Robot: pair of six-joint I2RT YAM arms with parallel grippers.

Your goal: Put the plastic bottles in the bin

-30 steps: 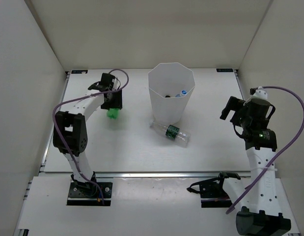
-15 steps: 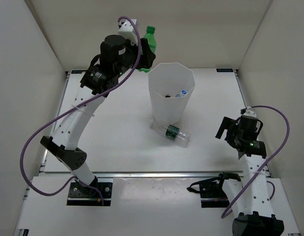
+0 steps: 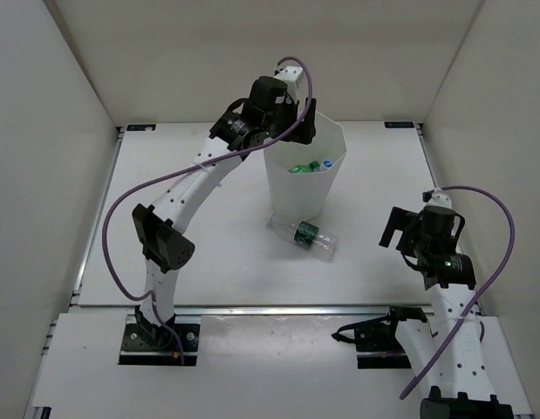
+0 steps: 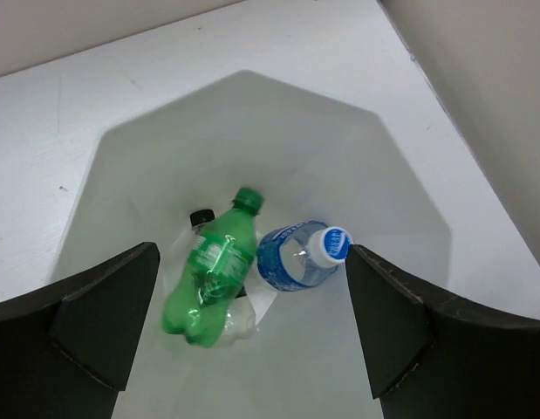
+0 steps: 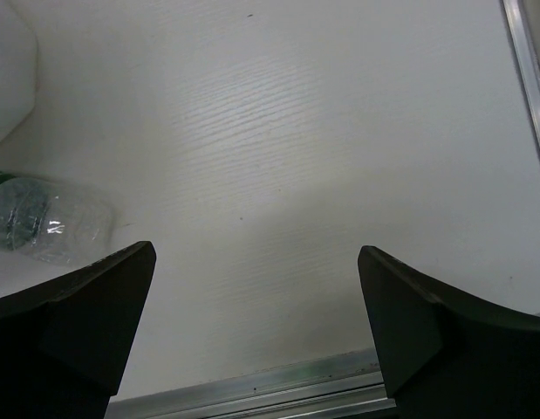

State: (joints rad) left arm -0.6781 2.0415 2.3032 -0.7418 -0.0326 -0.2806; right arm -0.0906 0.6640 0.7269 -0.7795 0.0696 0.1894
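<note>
Left wrist view looks straight down into the bin [image 4: 374, 183], where the all-green bottle [image 4: 208, 279] and the blue-labelled bottle [image 4: 296, 256] lie on its floor (a dark cap [image 4: 200, 216] peeks out beside them). The left end effector [image 3: 297, 120] hangs spread and empty over the rim. One clear green-labelled bottle [image 3: 306, 234] lies on the worktop [image 3: 208, 236] at frame centre, just beside the bin's foot. The right end effector [image 5: 256, 262], spread wide, looks nearer. It should approach from the side away from the bin and pinch across the label, so the bottle cannot roll.
</note>
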